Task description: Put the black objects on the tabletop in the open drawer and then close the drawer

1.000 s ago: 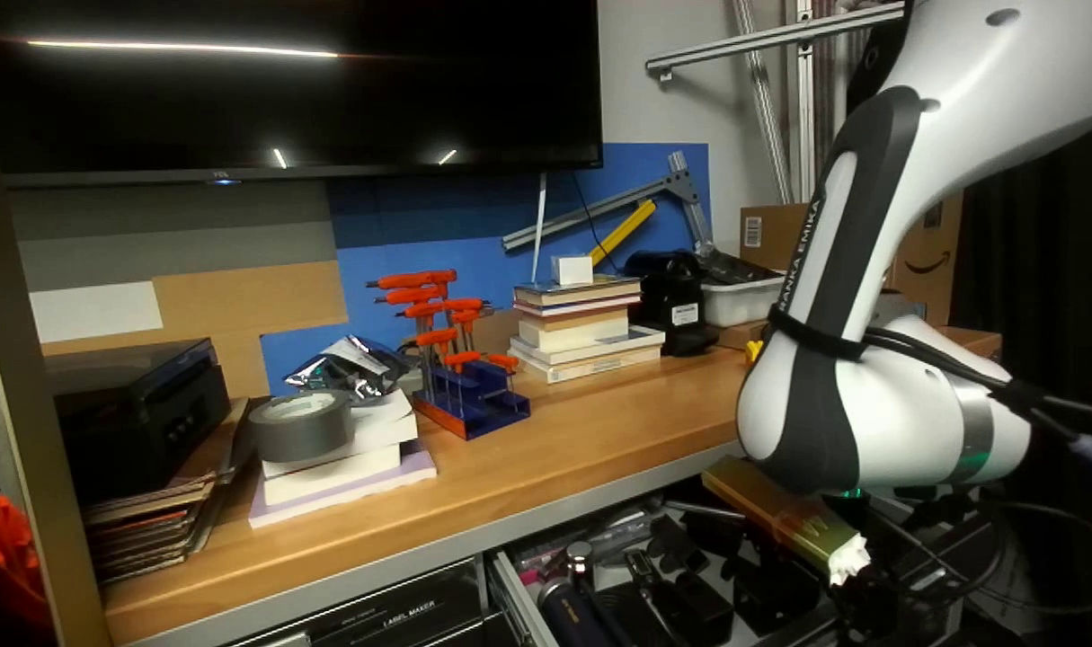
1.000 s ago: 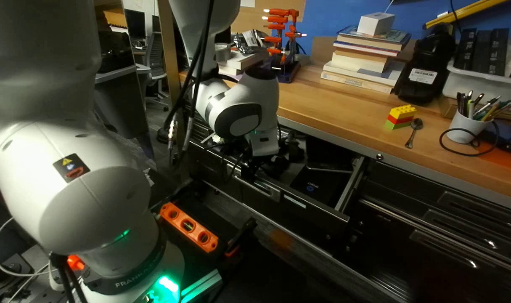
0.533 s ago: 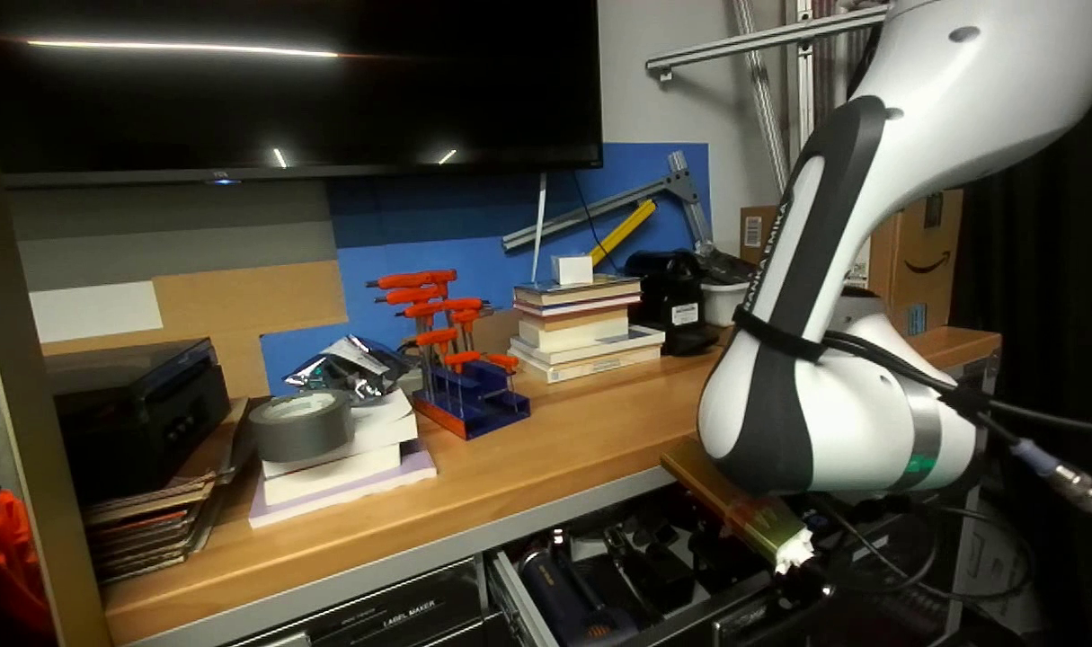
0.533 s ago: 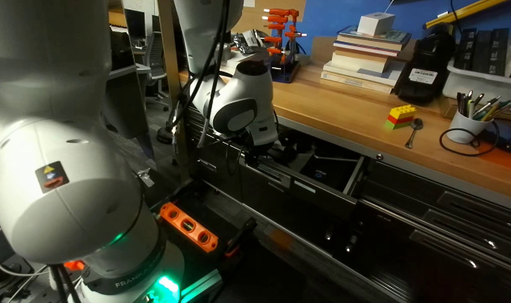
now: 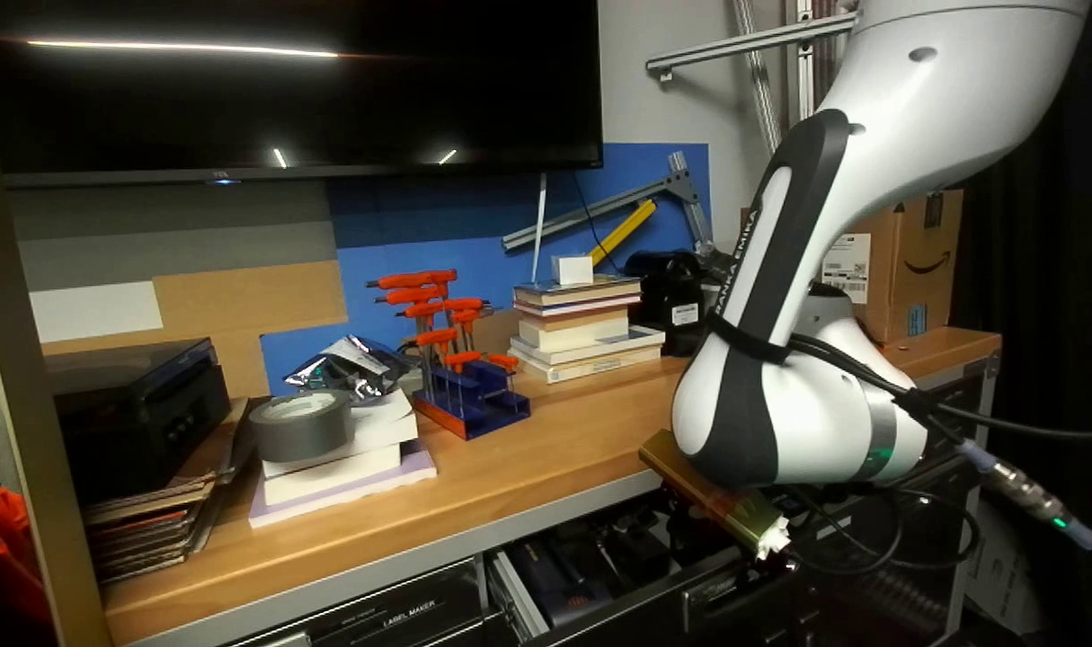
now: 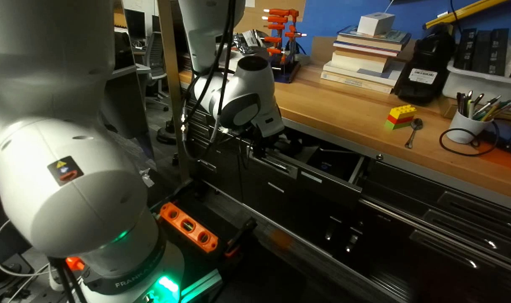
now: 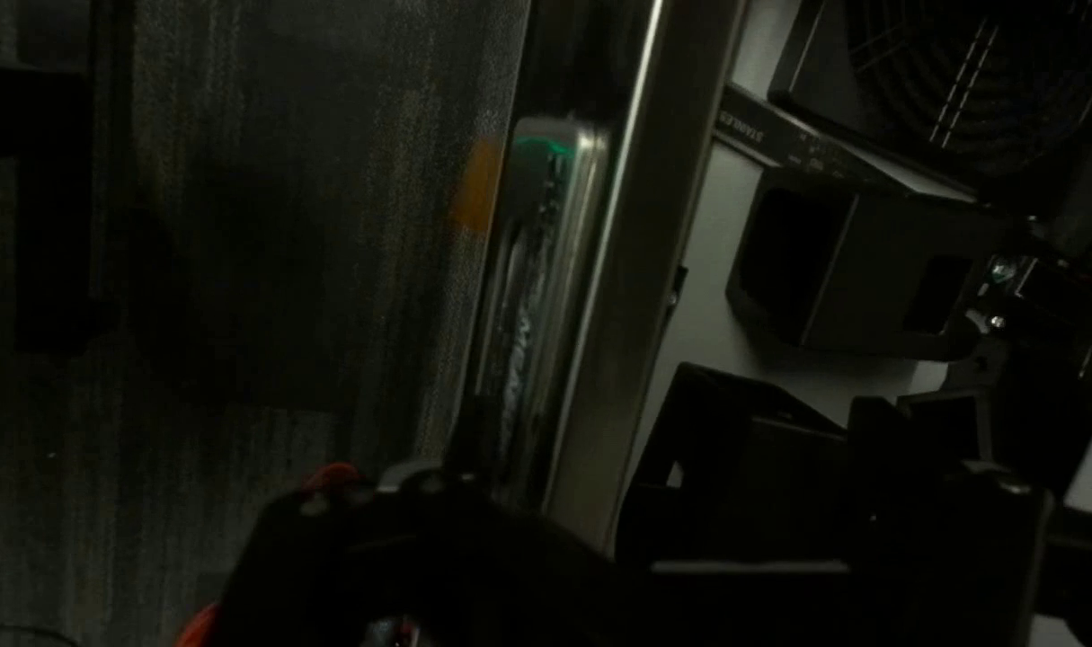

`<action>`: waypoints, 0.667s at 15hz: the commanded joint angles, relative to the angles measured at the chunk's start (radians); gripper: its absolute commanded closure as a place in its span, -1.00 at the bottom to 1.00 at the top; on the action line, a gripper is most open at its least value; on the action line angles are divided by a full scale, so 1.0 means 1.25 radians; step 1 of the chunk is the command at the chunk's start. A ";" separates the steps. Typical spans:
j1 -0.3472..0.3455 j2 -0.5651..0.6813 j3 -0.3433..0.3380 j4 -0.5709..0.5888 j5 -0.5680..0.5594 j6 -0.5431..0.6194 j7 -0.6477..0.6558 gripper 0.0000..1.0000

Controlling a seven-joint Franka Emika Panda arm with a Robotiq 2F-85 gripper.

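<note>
I have my claw [image 7: 671, 427] down at the drawer [image 7: 635, 288], and it stands wide. In the wrist view its dark fingers [image 7: 968, 530] are far apart: one is on the outside of the drawer's front wall, close to the handle [image 7: 537, 314], and one is over the inside of the drawer. It's too dark to tell if they touch it. My white arm [image 6: 255, 84] hangs over the drawer in both exterior views. The drawer is partly open. In it I see a hollow black box [image 7: 878, 270] near the front wall, and a black block [image 7: 734, 404] beside it whose lower part is lost in the dark. A big round black thing [image 7: 986, 72] with ridges is in the drawer too, and so is a flat tool [image 7: 761, 130] with letters on it. The tabletop [image 6: 322, 109] is above the drawer. On the tabletop, past one end of the drawer, I see a toy brick stack [image 6: 400, 118], a spoon [image 6: 417, 123] and a cup of pens [image 6: 465, 128]. An orange level [image 6: 179, 217] lies lower than the drawer, out in front of it.
</note>
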 commanded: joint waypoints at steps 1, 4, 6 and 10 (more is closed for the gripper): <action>0.173 -0.074 -0.165 -0.032 0.004 -0.021 -0.042 -1.00; 0.335 -0.096 -0.337 -0.054 0.007 -0.028 -0.060 -1.00; 0.444 -0.095 -0.458 -0.065 0.007 -0.030 -0.070 -1.00; 0.658 -0.026 -0.706 -0.068 -0.008 -0.097 -0.060 -1.00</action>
